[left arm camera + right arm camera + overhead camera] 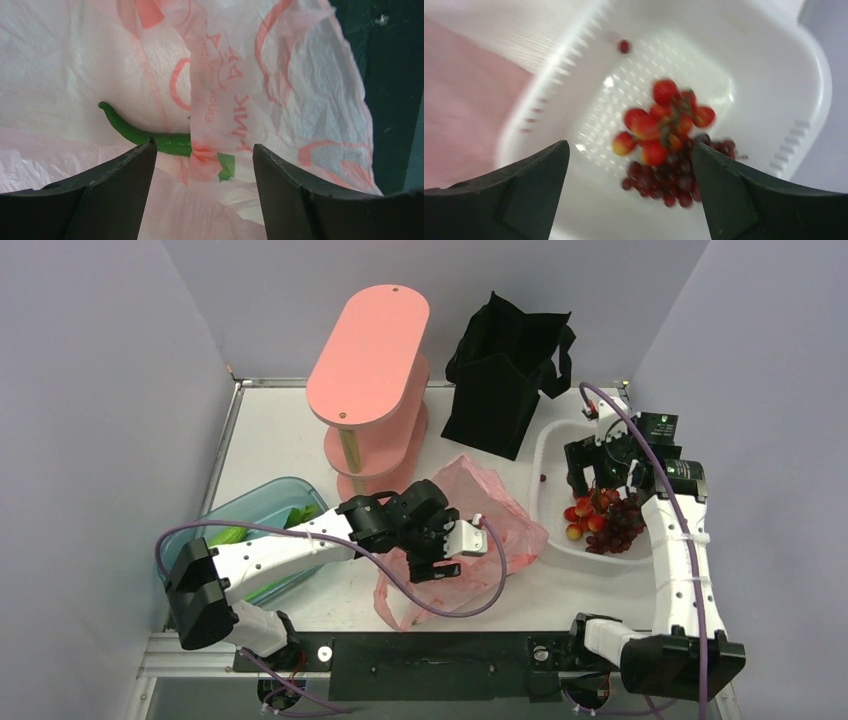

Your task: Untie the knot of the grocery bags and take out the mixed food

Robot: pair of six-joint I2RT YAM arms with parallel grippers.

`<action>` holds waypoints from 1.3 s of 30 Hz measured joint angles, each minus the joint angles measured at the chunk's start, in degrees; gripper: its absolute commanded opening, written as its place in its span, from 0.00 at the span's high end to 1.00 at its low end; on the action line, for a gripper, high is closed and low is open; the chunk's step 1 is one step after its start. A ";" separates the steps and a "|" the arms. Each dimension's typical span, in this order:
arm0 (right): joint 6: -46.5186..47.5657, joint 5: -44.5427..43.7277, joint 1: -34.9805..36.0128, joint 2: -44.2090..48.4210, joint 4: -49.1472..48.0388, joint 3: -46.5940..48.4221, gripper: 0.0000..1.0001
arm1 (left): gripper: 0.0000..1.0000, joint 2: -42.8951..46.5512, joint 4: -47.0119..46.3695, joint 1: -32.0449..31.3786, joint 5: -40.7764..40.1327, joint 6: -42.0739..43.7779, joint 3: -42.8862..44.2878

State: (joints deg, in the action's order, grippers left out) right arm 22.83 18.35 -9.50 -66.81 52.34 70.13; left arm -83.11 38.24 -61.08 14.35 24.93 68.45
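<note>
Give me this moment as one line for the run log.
left gripper: open over pink bag | green vegetable in view at bag | right gripper: open above basket | basket: grapes, red fruits

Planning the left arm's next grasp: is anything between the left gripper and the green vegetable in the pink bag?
Yes. A fold of the pink bag drapes across the green vegetable before the open left gripper; its thin end is bare.

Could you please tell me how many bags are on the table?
2: the pink plastic bag at front centre, and the black tote standing at the back.
</note>
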 measured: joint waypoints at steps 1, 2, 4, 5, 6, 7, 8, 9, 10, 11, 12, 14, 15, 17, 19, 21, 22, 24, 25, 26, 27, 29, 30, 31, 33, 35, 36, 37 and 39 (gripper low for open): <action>-0.59 2.19 1.68 0.92 0.50 1.42 0.12 | 0.31 0.37 0.13 0.00 -0.09 0.44 -0.55; -1.03 4.76 3.45 1.95 0.96 2.71 0.12 | 0.31 1.05 0.22 0.00 -0.28 1.25 -1.42; -2.64 9.60 7.43 4.24 1.51 4.33 0.12 | 0.31 2.27 0.24 0.00 -0.66 2.49 -2.71; -3.54 11.74 9.77 5.31 1.73 4.70 0.11 | 0.31 3.02 0.22 0.00 -0.85 3.15 -3.45; -4.26 13.09 11.69 6.01 1.81 4.76 0.11 | 0.31 3.69 0.22 0.00 -1.03 3.82 -4.07; -5.35 14.53 14.95 6.69 2.03 4.76 0.11 | 0.31 4.55 0.22 0.00 -1.27 4.48 -4.81; -6.01 15.39 16.98 6.75 2.19 4.76 0.11 | 0.31 5.05 0.24 0.00 -1.44 4.92 -5.16; -6.75 15.78 19.47 6.75 2.25 4.74 0.11 | 0.31 5.49 0.33 0.00 -1.70 5.57 -5.46; -7.30 16.22 22.01 6.47 2.14 4.55 0.10 | 0.31 5.79 0.35 0.00 -1.84 5.95 -5.64; -7.91 16.41 24.02 6.03 2.08 4.13 0.10 | 0.31 6.08 0.35 0.00 -2.08 6.43 -5.81; -8.61 16.50 26.12 5.42 1.99 3.41 0.10 | 0.31 6.43 0.42 0.00 -2.27 7.10 -6.05; -9.33 16.39 28.81 4.35 1.79 2.05 0.09 | 0.31 6.97 0.55 0.00 -2.62 7.80 -6.45; -9.66 16.15 30.05 3.80 1.75 1.40 0.09 | 0.31 7.34 0.61 0.00 -2.84 8.35 -6.75; -9.86 15.28 32.46 3.13 1.64 0.11 0.09 | 0.31 8.07 0.85 0.00 -3.32 9.03 -7.19; -9.81 14.45 34.67 3.04 1.77 -1.07 0.09 | 0.31 8.94 1.07 0.04 -3.67 9.81 -7.58; -9.75 13.99 35.98 3.04 1.79 -1.49 0.09 | 0.31 9.49 1.22 0.04 -3.74 10.25 -7.78; -9.70 13.92 36.39 3.04 1.77 -1.51 0.09 | 0.31 9.62 1.31 0.04 -3.76 10.36 -7.78; -9.79 13.70 36.54 3.26 1.79 -1.42 0.09 | 0.31 9.64 1.40 0.04 -3.87 10.51 -7.78; -9.88 13.64 36.54 3.39 1.86 -1.20 0.09 | 0.31 9.64 1.46 0.04 -3.91 10.54 -7.78; -10.21 13.55 36.63 3.45 2.01 -0.57 0.09 | 0.31 9.64 1.49 0.04 -3.93 10.56 -7.78; -10.78 13.11 36.94 3.50 2.34 0.68 0.09 | 0.31 9.64 1.46 0.04 -3.96 10.58 -7.78; -12.76 10.97 38.36 3.50 2.47 4.17 0.09 | 0.31 9.64 1.49 0.04 -4.11 10.71 -7.78; -13.73 9.53 39.76 3.50 2.36 6.05 0.08 | 0.31 9.64 1.46 0.04 -4.13 10.73 -7.78; -14.67 8.11 41.55 3.65 2.10 7.85 0.08 | 0.31 9.64 1.46 0.04 -4.15 10.78 -7.78; -15.74 5.31 45.05 4.72 0.98 9.18 0.07 | 0.31 9.64 1.46 0.04 -4.15 10.86 -7.78; -15.85 2.40 47.71 6.01 0.85 8.28 0.06 | 0.31 9.64 1.46 0.04 -4.15 10.97 -7.78; -15.80 0.72 48.72 6.64 0.92 7.13 0.05 | 0.31 9.64 1.46 0.04 -4.15 11.08 -7.78; -15.63 -1.11 49.27 6.88 1.07 5.68 0.05 | 0.31 9.64 1.46 0.04 -4.15 11.19 -7.78; -14.88 -4.85 49.48 6.99 1.55 2.82 0.05 | 0.32 9.64 1.46 0.04 -4.13 11.32 -7.78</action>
State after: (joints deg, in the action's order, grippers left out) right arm 7.94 13.50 39.99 -59.81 53.89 72.95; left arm -73.47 39.70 -61.04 10.22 36.25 60.66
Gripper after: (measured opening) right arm 0.945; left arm 0.687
